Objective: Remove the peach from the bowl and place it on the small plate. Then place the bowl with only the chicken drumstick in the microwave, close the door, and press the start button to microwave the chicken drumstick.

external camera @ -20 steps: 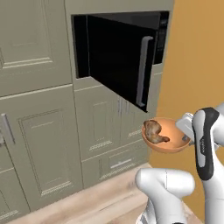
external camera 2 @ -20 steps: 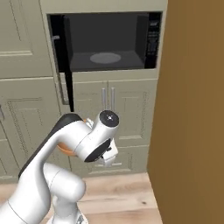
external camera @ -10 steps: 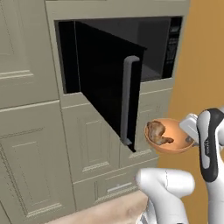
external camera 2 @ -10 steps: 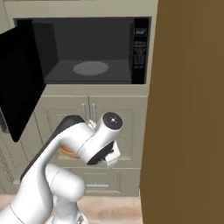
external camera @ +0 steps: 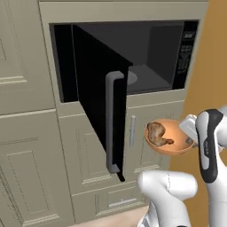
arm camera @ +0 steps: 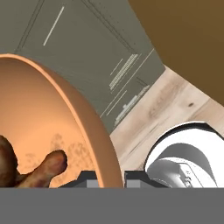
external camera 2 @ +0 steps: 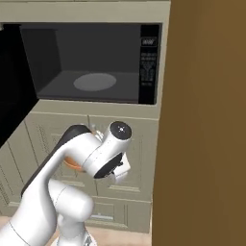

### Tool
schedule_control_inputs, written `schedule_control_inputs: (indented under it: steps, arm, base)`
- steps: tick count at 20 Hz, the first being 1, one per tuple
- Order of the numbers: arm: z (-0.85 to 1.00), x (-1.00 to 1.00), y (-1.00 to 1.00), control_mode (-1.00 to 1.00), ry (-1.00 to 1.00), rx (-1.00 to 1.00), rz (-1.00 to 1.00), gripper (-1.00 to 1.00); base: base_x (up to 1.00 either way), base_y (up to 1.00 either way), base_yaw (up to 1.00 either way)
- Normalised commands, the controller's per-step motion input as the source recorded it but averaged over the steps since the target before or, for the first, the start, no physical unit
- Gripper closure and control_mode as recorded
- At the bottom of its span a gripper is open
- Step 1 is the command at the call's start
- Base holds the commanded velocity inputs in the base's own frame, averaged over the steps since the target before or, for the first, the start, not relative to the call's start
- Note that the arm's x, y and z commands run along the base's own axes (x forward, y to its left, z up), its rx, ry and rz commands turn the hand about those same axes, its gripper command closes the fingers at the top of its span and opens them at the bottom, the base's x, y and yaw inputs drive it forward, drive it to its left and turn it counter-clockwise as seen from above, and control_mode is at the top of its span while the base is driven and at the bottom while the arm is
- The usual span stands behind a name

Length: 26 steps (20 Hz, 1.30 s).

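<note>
Below the open microwave (external camera: 146, 66), out in front of the beige cabinet doors (external camera: 84, 150), I'm carrying the bowl (external camera: 170, 141). My gripper (arm camera: 107, 179) is clamped on the bowl's rim (arm camera: 94, 131), one fingertip (arm camera: 85, 177) inside the wall, the other outside. Chicken drumstick (external camera: 157, 134) sits in the bowl, bone end (arm camera: 50, 164) toward my fingers; no peach in it, so by my read that part is done. Door (external camera: 99, 102) stands swung out to the left, its grey bar handle (external camera: 114, 122) close beside the bowl.

Risks:
- Bowl hangs lower than the cavity floor, so it needs lifting before going in. Pushed forward too low, it hits the ledge under the opening.
- Door edge and handle are right next to the bowl's left side; drifting left would knock them.
- It's a rim pinch on one side only, so a tilt or jolt could roll the drumstick out or slip the bowl.

View differences:
- Left base view gives bowl, drumstick, door and handle together, plus height against the cavity.
- Right base view looks straight into the cavity: turntable (external camera 2: 95, 81) bare, button panel (external camera 2: 148, 65) to its right; my arm covers nearly all of the bowl there, just an orange sliver shows.
- Hand view is the one that shows the pinch on the rim, with wood floor (arm camera: 166, 109) below.
</note>
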Motion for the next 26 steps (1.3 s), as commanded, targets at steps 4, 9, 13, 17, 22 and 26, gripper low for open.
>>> schedule_control_inputs:
  steps: [4,9,13,17,22,26]
  arm:
    - [0.0,0.0,0.0,1.0,0.0,0.0,0.0,1.0]
    - [0.0,0.0,0.0,1.0,0.0,0.0,0.0,1.0]
    - [0.0,0.0,0.0,1.0,0.0,0.0,0.0,1.0]
    - [0.0,0.0,0.0,1.0,0.0,0.0,0.0,1.0]
    - [0.0,0.12,0.09,-1.0,0.0,0.0,-0.02,1.0]
    - [0.29,0.84,0.53,-1.0,-0.06,0.0,-0.11,1.0]
  base:
    - [0.24,-0.23,0.27]
    - [0.05,-0.01,0.33]
    - [0.23,0.0,0.06]
    - [0.23,0.0,0.0]
    - [0.06,0.0,0.0]
    - [0.0,0.0,0.0]
